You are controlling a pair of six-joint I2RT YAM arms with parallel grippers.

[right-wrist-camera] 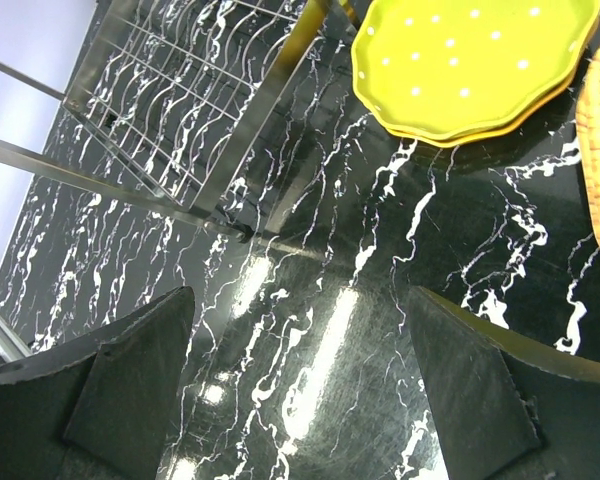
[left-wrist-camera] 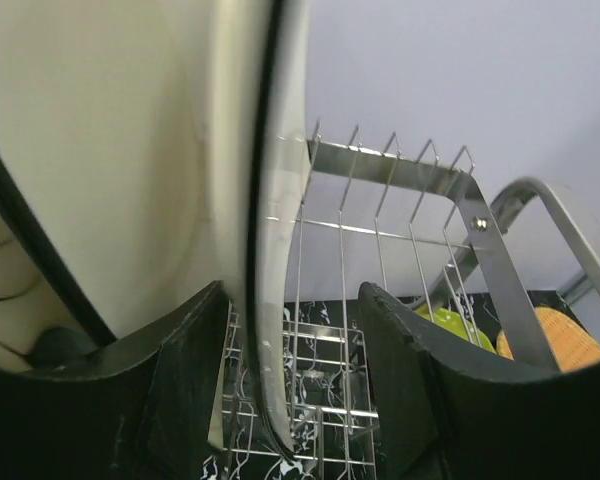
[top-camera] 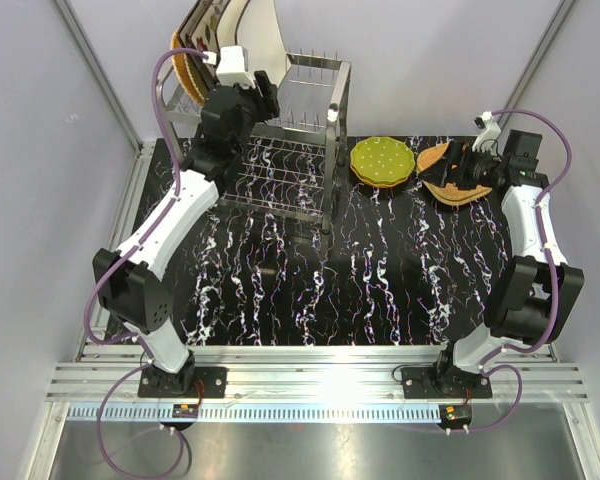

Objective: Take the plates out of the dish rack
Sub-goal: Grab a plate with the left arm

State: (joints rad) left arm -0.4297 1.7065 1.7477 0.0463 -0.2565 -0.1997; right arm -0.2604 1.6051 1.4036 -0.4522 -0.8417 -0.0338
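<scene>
Two piles lie on the worktop (top-camera: 280, 290) in the overhead view: green plates (top-camera: 382, 160) just right of the rack (top-camera: 280, 185), and woven plates (top-camera: 432, 157) further right, under the right pincer (top-camera: 468, 170). More plates stand on edge at the rack's far left corner, among them woven plates and a cream plate (top-camera: 260, 35). Your left arm is stretched forward and up, elbow bent, with the left pincer (top-camera: 258, 90) at the cream plate's lower edge. The right arm is folded, wrist turned down over its pile.

From the left wrist, the cream plate's rim runs between the two fingers (left-wrist-camera: 185, 390). One looks to be against the plate's face. The other sits clear, with rack wire showing through the gap, so the pincer is open around the rim, not clamped. The danger, I'd judge, is that if you lift now, the plate slips or tips into its neighbour. A skewed close on that curved rim could also twist it against the prongs (left-wrist-camera: 390, 150). Close square before raising.

From the right wrist, the fingers stand wide with nothing between them, above bare worktop. The green plates and a woven plate's edge lie just ahead, and the rack's leg is off to the left.
</scene>
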